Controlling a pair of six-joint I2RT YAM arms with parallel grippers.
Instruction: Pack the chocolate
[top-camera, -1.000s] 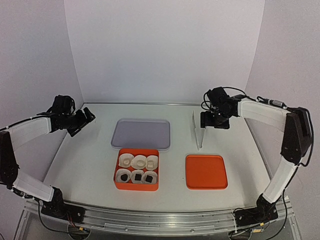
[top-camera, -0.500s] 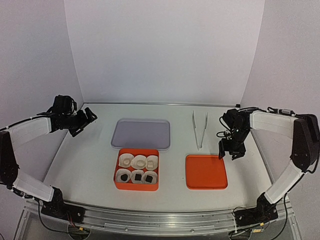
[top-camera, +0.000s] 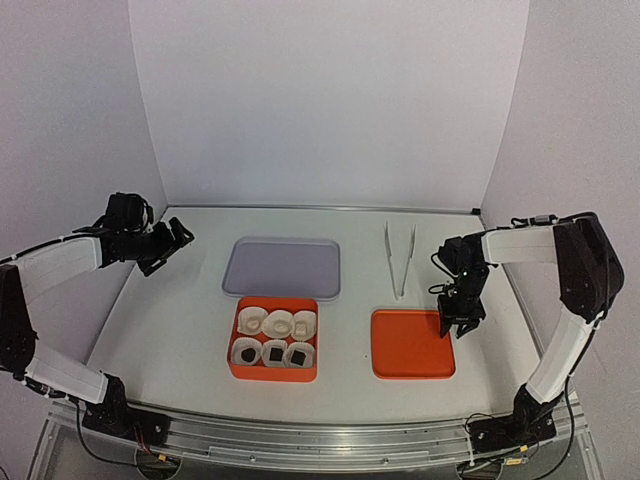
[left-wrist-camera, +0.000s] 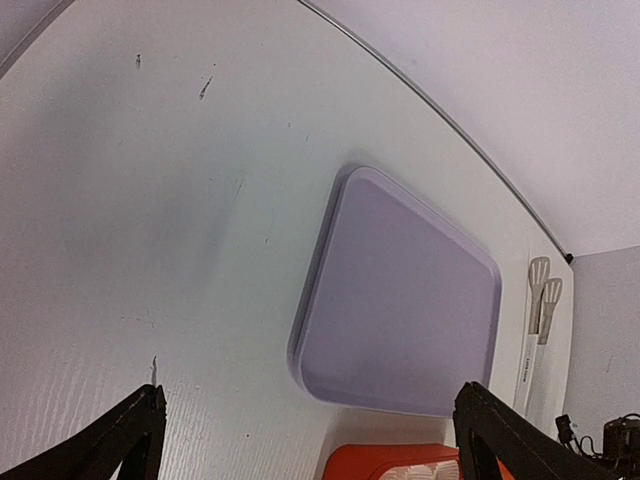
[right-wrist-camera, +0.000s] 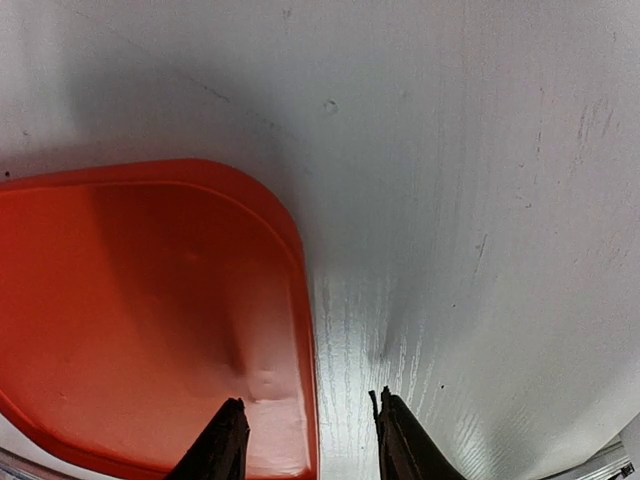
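An orange box (top-camera: 273, 372) holds six white paper cups. The front row has three dark chocolate chunks (top-camera: 273, 352). The back row has three cream ones (top-camera: 278, 323). A flat orange lid (top-camera: 405, 345) lies to the box's right. My right gripper (top-camera: 458, 322) is closing and low at the lid's right edge. In the right wrist view the gripper (right-wrist-camera: 310, 440) straddles the rim of the lid (right-wrist-camera: 150, 300), one finger over the lid and one over the table. My left gripper (top-camera: 172, 238) is open and empty at the far left. In its wrist view the gripper (left-wrist-camera: 310, 450) frames the box corner (left-wrist-camera: 400, 462).
A lilac tray (top-camera: 283, 267) lies behind the box and shows in the left wrist view (left-wrist-camera: 410, 300). White tongs (top-camera: 401, 257) lie flat on the table behind the lid and also show in the left wrist view (left-wrist-camera: 535, 320). White walls enclose the table.
My right gripper moved away from the tongs, which still lie flat, and came forward and down to the orange lid's right edge. The left arm barely moved.
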